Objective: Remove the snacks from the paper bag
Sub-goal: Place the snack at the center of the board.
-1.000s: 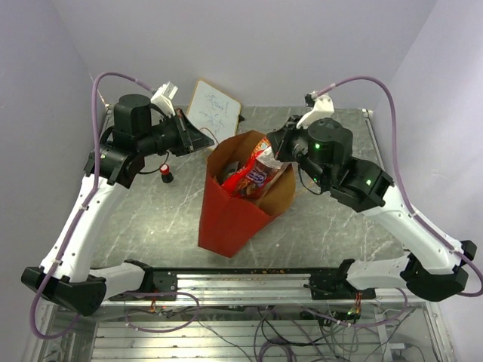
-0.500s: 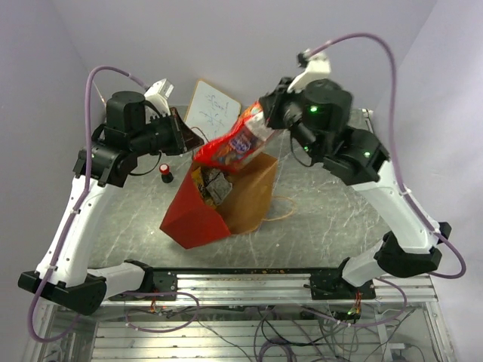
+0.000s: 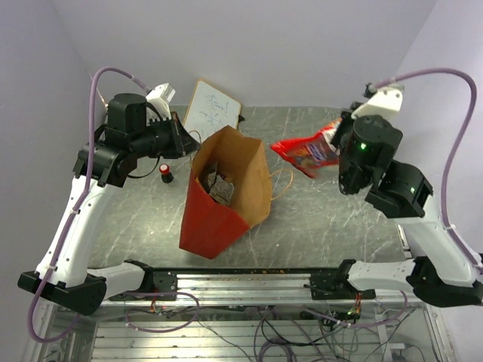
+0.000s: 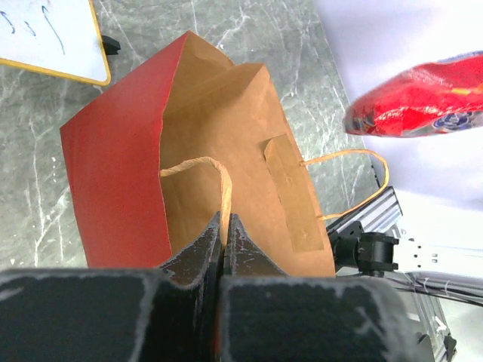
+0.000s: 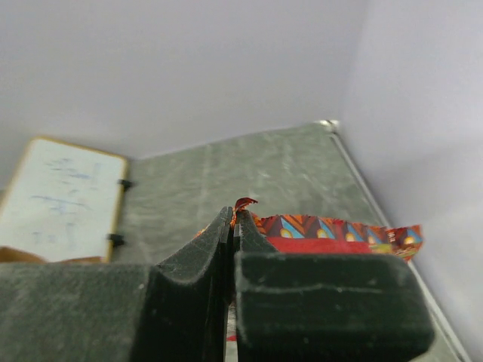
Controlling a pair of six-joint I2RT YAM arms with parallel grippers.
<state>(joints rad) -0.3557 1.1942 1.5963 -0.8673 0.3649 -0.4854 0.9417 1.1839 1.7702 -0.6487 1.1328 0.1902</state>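
The paper bag (image 3: pixel 215 219), red outside and brown inside, stands open at the table's middle. My left gripper (image 3: pixel 193 140) is shut on its tan near handle (image 4: pixel 198 163) at the bag's back left rim; the left wrist view looks into the bag (image 4: pixel 113 166). Small dark packets (image 3: pixel 214 185) show dimly inside it. My right gripper (image 3: pixel 339 141) is shut on the top edge of the large red candy bag (image 3: pixel 306 151) and holds it in the air to the right of the paper bag. The candy bag also shows in the right wrist view (image 5: pixel 339 235) and the left wrist view (image 4: pixel 423 102).
A white whiteboard (image 3: pixel 213 109) leans at the back, behind the paper bag. A small red-and-black marker cap (image 3: pixel 165 173) stands left of the bag. The bag's other handle (image 3: pixel 281 185) hangs out on its right side. The table's right edge lies under my right arm.
My right gripper has lifted the red candy bag out of the paper bag and carried it to the right. The paper bag tipped, then stood more upright again, its handle still in my left gripper.
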